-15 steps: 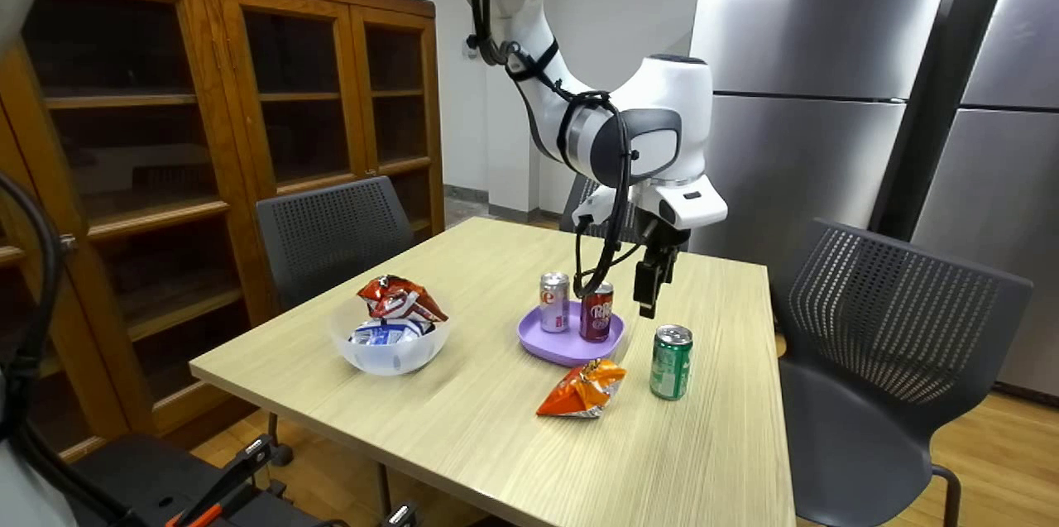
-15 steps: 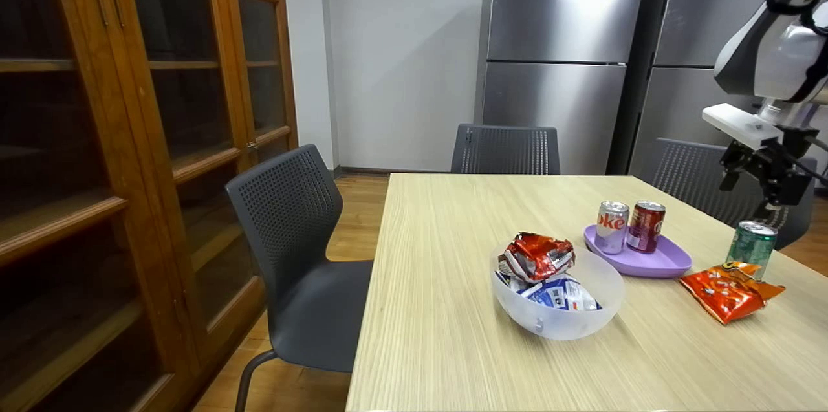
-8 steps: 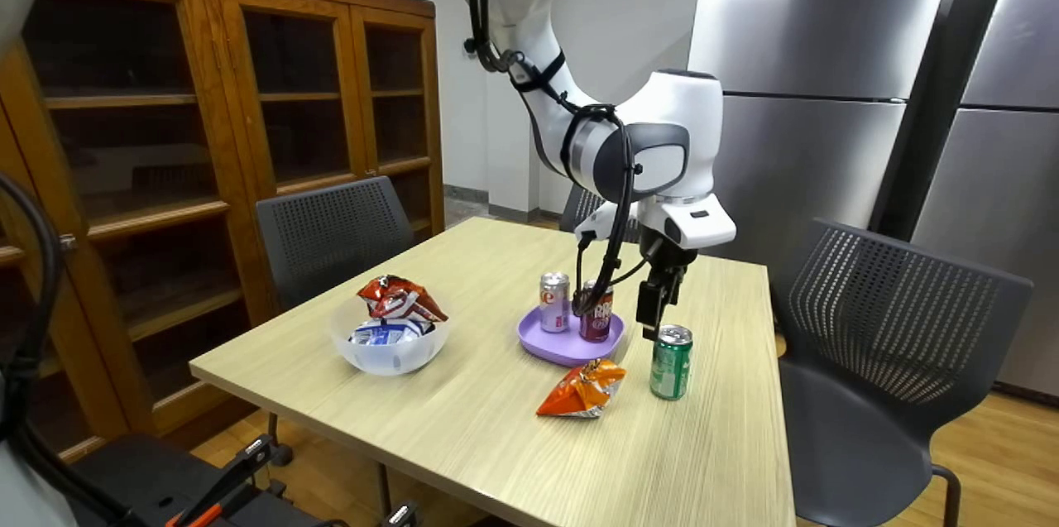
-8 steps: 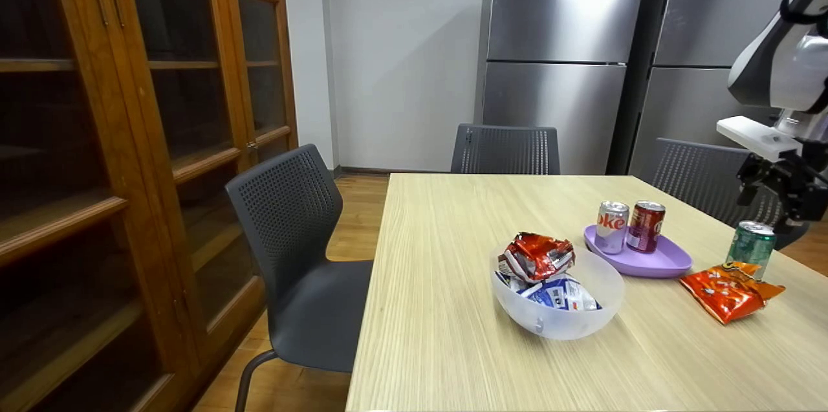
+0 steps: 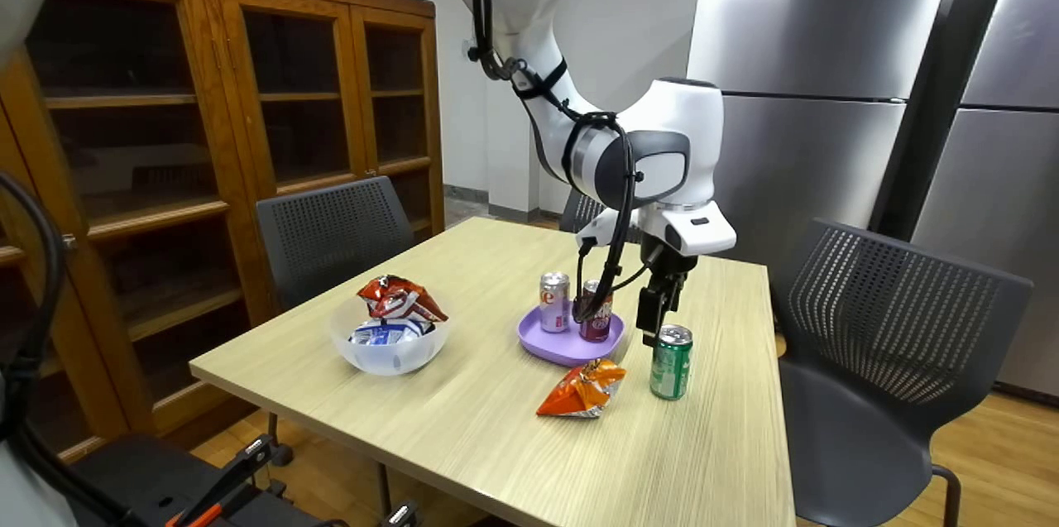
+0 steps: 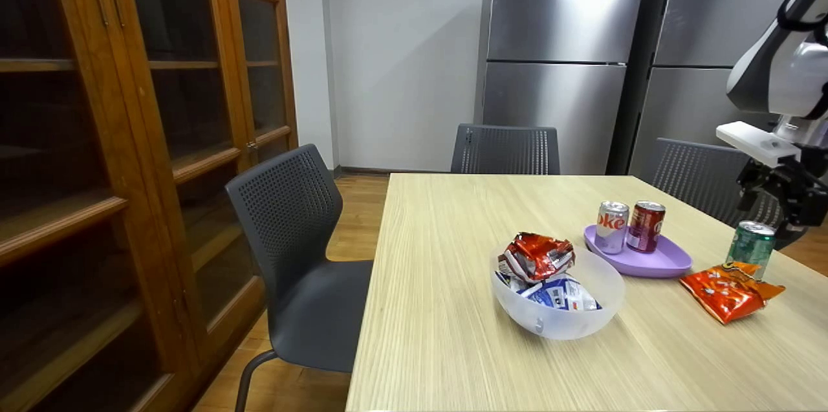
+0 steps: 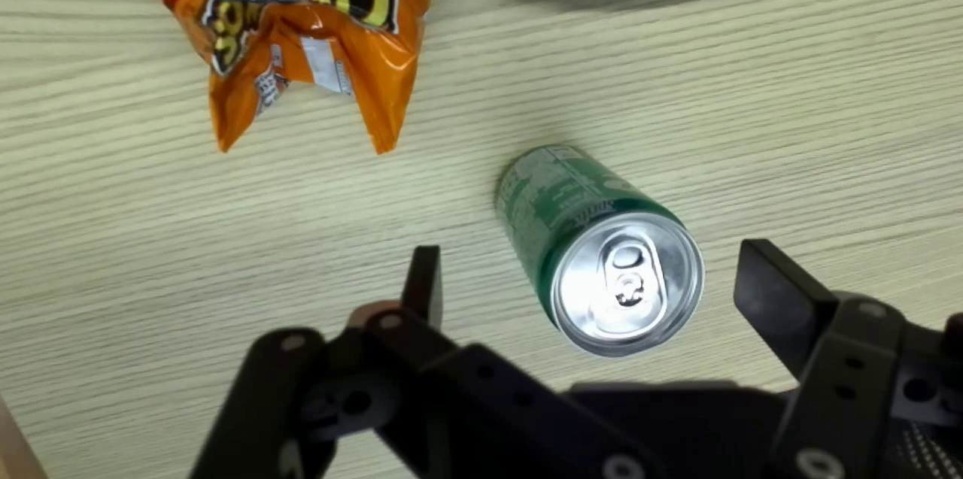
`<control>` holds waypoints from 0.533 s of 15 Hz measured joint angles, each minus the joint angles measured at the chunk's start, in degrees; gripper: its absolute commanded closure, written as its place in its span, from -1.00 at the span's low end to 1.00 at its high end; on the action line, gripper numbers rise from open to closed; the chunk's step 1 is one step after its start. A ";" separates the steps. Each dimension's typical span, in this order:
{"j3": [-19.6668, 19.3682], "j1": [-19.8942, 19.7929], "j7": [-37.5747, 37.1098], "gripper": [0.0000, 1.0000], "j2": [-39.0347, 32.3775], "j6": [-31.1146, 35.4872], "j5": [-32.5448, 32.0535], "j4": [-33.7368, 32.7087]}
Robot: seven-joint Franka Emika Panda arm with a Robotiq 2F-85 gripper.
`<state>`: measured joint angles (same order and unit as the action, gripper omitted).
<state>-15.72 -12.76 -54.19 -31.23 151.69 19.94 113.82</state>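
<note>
Along one wall, a glass-doored wooden cabinet; toward the back, two steel refrigerators. In front of these, a light wood counter with dark chairs around it.

On the counter, a translucent bowl holds a red snack bag lying over a blue snack bag. Apart from it, a purple tray carries a silver can and a dark red can, upright, side by side.

The claw points down over the counter, jaws spread wide, holding nothing.

An orange snack bag lies just off the tray; in an exterior view it overlaps the lower part of the green can; the wrist view shows them apart.

The green can stands upright on the counter, beneath the claw. In the wrist view its top shows between the jaws, a gap on each side, the narrower one toward the right of that view. In both exterior views the claw's lower end appears close to the rim; cannot tell whether level with it or above.
</note>
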 measured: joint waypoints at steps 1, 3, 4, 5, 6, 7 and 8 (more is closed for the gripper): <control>0.00 0.00 -0.22 -1.00 -0.51 -0.01 0.00 -0.44; 0.00 0.00 -0.85 -1.00 -1.73 -0.04 0.00 -1.63; 0.00 0.00 -1.15 -1.00 -2.37 -0.06 0.00 -2.26; 0.00 0.00 -1.46 -1.00 -3.00 -0.08 0.00 -2.95; 0.00 0.00 -1.75 -1.00 -3.65 -0.13 0.00 -3.66; 0.00 0.00 -2.00 -1.00 -4.29 -0.18 0.00 -4.35; 0.00 0.00 -2.20 -1.00 -4.87 -0.20 0.00 -4.97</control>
<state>-15.71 -12.76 -56.39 -36.10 151.49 19.94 108.85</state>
